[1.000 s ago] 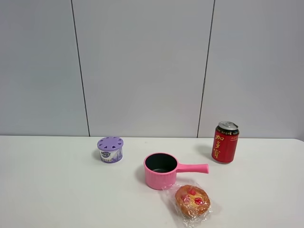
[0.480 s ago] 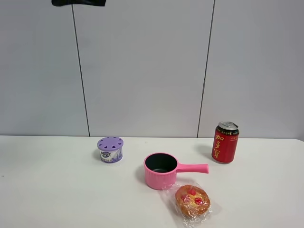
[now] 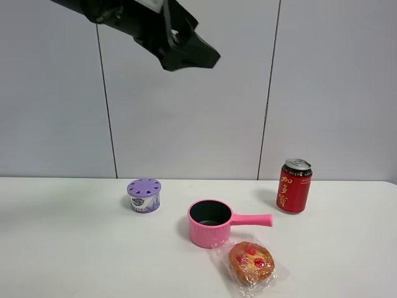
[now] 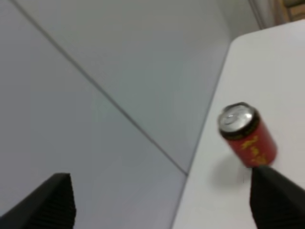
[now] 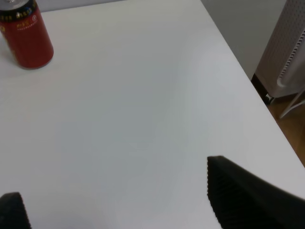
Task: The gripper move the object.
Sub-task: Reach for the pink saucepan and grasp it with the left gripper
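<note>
The pink saucepan (image 3: 209, 225) stands on the white table, dark inside, with its handle (image 3: 251, 219) pointing right. My left arm (image 3: 167, 31) reaches in from the top left, high above the table and well above the pan. In the left wrist view my left gripper (image 4: 162, 210) is open and empty, its dark fingertips (image 4: 47, 202) wide apart. The pan is out of that view. My right gripper (image 5: 128, 210) is open and empty over bare table, and does not show in the exterior view.
A purple-lidded container (image 3: 144, 195) stands left of the pan. A red can (image 3: 294, 185) stands at the back right, also in the left wrist view (image 4: 248, 136) and right wrist view (image 5: 26, 33). A wrapped pastry (image 3: 251, 262) lies in front of the handle. The table's edge (image 5: 248, 71) is beyond the can.
My left arm has come into the exterior view from the top left and swung right and down. The objects on the table have not moved.
</note>
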